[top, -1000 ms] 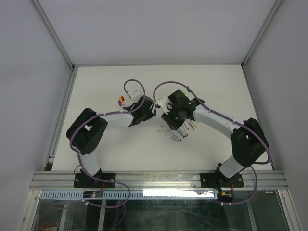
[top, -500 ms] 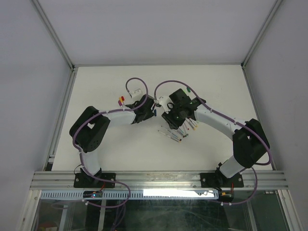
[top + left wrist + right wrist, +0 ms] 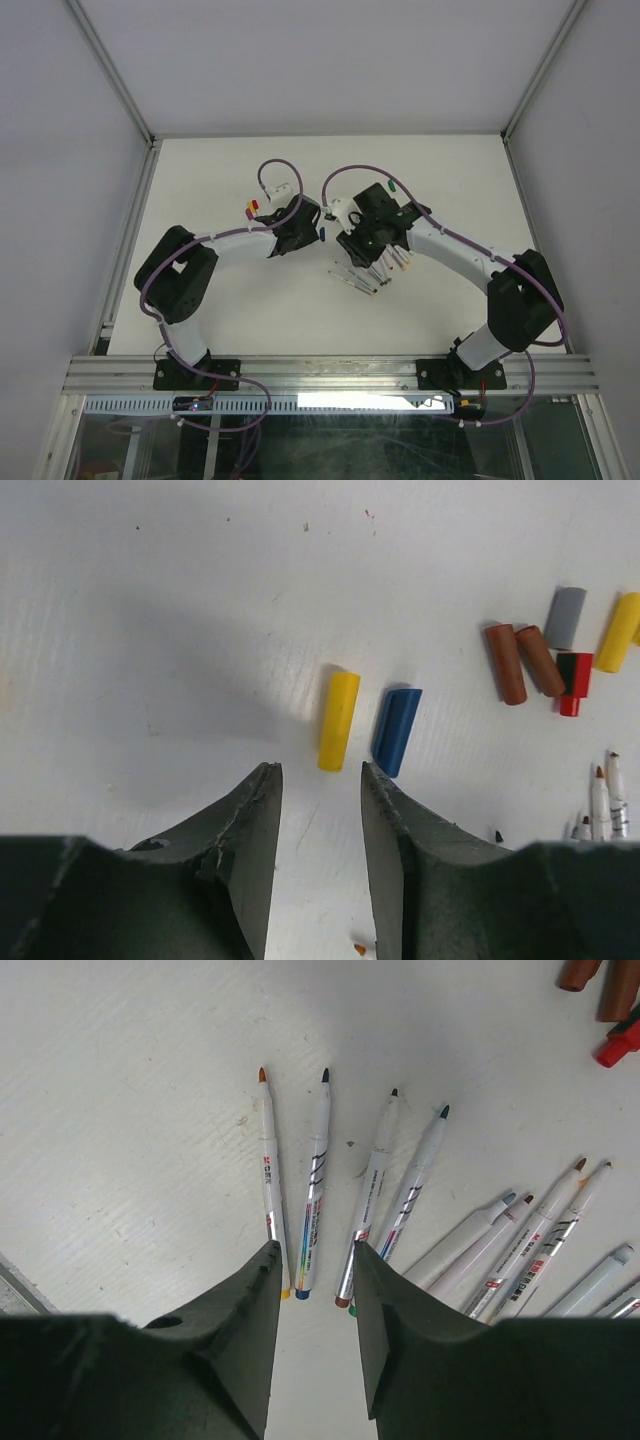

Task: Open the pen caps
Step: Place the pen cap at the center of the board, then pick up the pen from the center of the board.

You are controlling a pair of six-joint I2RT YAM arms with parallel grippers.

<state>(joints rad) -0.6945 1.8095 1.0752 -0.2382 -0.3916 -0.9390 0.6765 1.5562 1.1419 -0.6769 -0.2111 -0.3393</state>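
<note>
The pen caps [image 3: 541,661] lie loose near the middle of the bench [image 3: 150,600], off the bare-tipped pens [image 3: 316,1180]. The left jaws hang slightly apart and empty by a yellow cap [image 3: 338,720]. The right jaws, same narrow gap, empty, hover over the pens, maybe choosing one.

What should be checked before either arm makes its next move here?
1. Left gripper empty, jaws apart: ok.
2. Blue cap lying free on the table, beside the yellow cap: ok.
3. Right gripper empty, jaws apart: ok.
4. Four pens nearest it in the right wrist view show bare tips: ok.
5. Whether any capped pen remains: cannot tell.
</note>
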